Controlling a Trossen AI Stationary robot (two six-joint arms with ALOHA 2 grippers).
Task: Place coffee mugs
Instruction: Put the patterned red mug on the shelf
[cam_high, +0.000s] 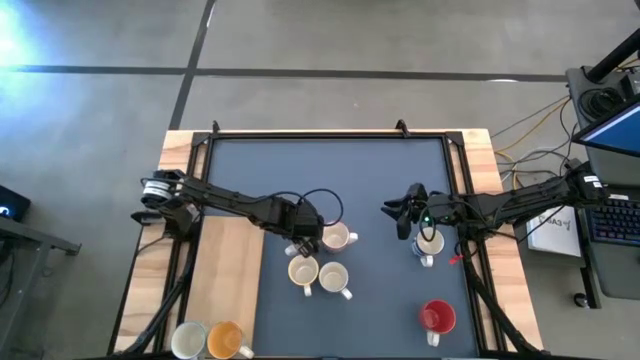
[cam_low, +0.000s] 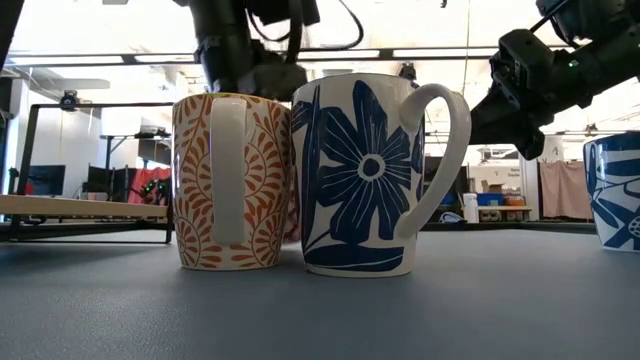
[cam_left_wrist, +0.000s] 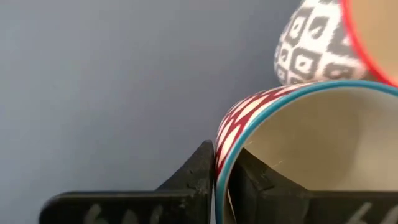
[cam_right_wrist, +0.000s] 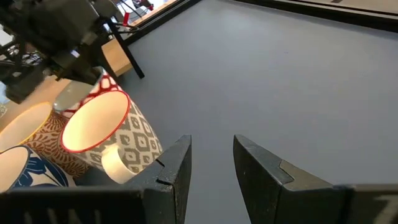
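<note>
The left gripper (cam_left_wrist: 214, 180) is pinching the rim of a mug with a red lattice pattern and a teal rim (cam_left_wrist: 292, 124), one finger outside the wall and one inside; in the high view this gripper (cam_high: 305, 235) sits near the middle of the grey table mat (cam_high: 330, 170), over a tight cluster of mugs; just right of it stands the grey-and-white mug with a red rim (cam_right_wrist: 109, 134), touching or nearly touching the held one; on the near side of the cluster stand the orange-leaf mug (cam_low: 228, 180) and the blue-flower mug (cam_low: 365, 175), side by side and touching, handles toward the near edge.

The right gripper (cam_right_wrist: 211, 162) has its fingers spread with nothing between them; it hovers over bare mat to the right of the cluster (cam_high: 400, 212); just beside it, toward the right edge, stands another blue-patterned mug (cam_high: 430, 245), whose side shows at the edge of the low view; nearer the front right corner stands a red mug (cam_high: 437, 318), well apart from the others.

Off the mat, on the wooden table (cam_high: 225, 270) at the near left corner, a cream mug (cam_high: 188, 340) and an orange mug (cam_high: 226, 340) stand side by side.
</note>
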